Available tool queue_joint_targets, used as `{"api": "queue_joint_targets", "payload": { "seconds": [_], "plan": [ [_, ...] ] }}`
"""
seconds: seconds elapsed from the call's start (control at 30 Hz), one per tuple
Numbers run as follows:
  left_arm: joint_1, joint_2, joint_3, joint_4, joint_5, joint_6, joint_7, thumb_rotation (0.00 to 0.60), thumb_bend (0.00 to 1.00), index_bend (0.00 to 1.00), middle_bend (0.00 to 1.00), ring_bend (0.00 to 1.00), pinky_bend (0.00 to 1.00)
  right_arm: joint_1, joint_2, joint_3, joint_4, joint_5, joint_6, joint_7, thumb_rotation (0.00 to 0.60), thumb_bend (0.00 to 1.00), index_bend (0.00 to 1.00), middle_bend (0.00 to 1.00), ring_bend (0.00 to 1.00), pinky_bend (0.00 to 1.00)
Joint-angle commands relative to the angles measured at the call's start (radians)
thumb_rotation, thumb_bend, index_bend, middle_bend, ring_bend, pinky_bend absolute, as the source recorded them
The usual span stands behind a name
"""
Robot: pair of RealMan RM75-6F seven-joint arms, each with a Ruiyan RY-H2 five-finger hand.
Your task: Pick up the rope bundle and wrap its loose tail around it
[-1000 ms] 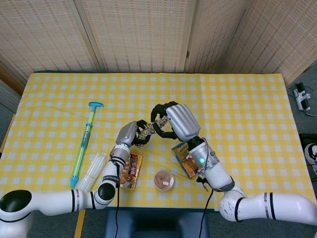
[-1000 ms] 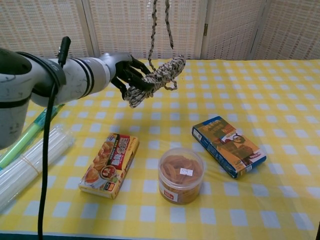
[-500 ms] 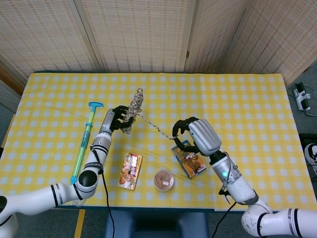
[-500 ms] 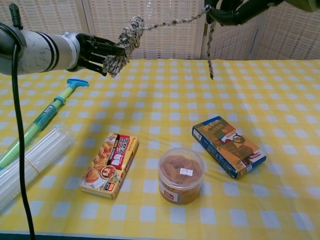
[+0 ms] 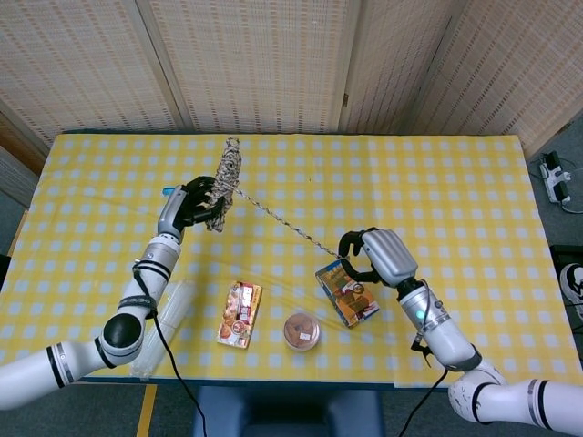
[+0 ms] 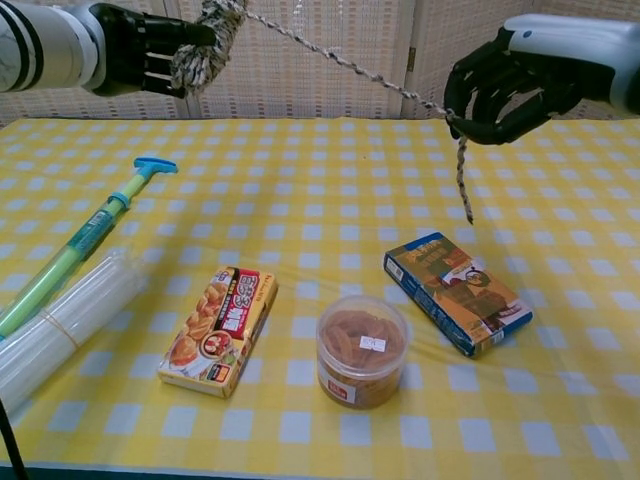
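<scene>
Rope stretched between two raised robot hands above the desk

The left robot hand [image 5: 189, 204] grips the rope bundle [image 5: 222, 182] and holds it in the air over the left part of the desk [image 5: 437, 182], its fingers wrapped around the lower half of the bundle. The loose tail [image 5: 282, 225] runs taut from the bundle down to the right robot hand [image 5: 378, 257], which pinches it in closed fingers; a short end of the tail hangs free below that hand in the chest view. On the yellow checked cloth below lie a blue box [image 6: 457, 292], a round tub [image 6: 361, 350], an orange box [image 6: 221, 329], a bundle of clear tubes [image 6: 60, 326] and a green pump [image 6: 80, 243] with a blue handle.
</scene>
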Motion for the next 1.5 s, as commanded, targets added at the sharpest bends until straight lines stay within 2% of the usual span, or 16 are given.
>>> {"api": "queue_joint_targets", "payload": {
  "seconds": [0.03,0.27,0.47,0.77,0.9,1.03,1.17,1.27,1.5],
  "plan": [
    [0.030,0.030,0.005,-0.056,0.075,-0.027,-0.045,0.600,0.56,0.63,0.62,0.62,0.72,0.019,-0.028,0.019,0.026,0.039,-0.022,-0.002,0.600,0.61,0.77,0.53,0.51,0.40],
    [0.061,0.053,0.057,-0.147,0.251,-0.034,-0.090,0.600,0.56,0.63,0.62,0.62,0.72,0.088,-0.082,0.102,0.066,0.182,-0.084,0.004,0.600,0.61,0.77,0.53,0.51,0.41],
    [0.079,0.070,0.088,-0.167,0.406,-0.101,-0.170,0.600,0.56,0.63,0.62,0.61,0.72,0.143,-0.122,0.156,0.100,0.297,-0.119,0.007,0.600,0.63,0.77,0.53,0.52,0.41],
    [0.089,0.065,0.152,-0.115,0.709,-0.155,-0.304,0.600,0.56,0.63,0.62,0.61,0.71,0.186,-0.137,0.217,0.105,0.387,-0.138,0.037,0.600,0.63,0.77,0.53,0.53,0.41],
    [0.083,0.054,0.192,-0.072,0.853,-0.144,-0.379,0.600,0.56,0.64,0.62,0.61,0.71,0.195,-0.131,0.237,0.099,0.407,-0.138,0.053,0.600,0.63,0.77,0.53,0.54,0.41],
    [0.065,0.044,0.246,-0.018,0.974,-0.107,-0.403,0.600,0.56,0.64,0.62,0.61,0.71,0.201,-0.119,0.253,0.085,0.420,-0.141,0.064,0.600,0.63,0.77,0.54,0.54,0.43],
    [0.042,0.028,0.297,0.038,1.054,-0.056,-0.375,0.600,0.56,0.64,0.62,0.61,0.71,0.212,-0.106,0.257,0.071,0.431,-0.135,0.052,0.600,0.63,0.77,0.54,0.54,0.44],
    [0.025,0.012,0.326,0.078,1.070,-0.021,-0.295,0.600,0.56,0.64,0.62,0.61,0.71,0.219,-0.096,0.258,0.052,0.440,-0.129,0.042,0.600,0.63,0.77,0.54,0.54,0.45],
    [-0.003,-0.021,0.359,0.112,0.992,0.029,0.008,0.600,0.56,0.64,0.62,0.61,0.71,0.236,-0.079,0.254,0.009,0.460,-0.102,0.004,0.600,0.63,0.77,0.54,0.55,0.49]
  ]
}}
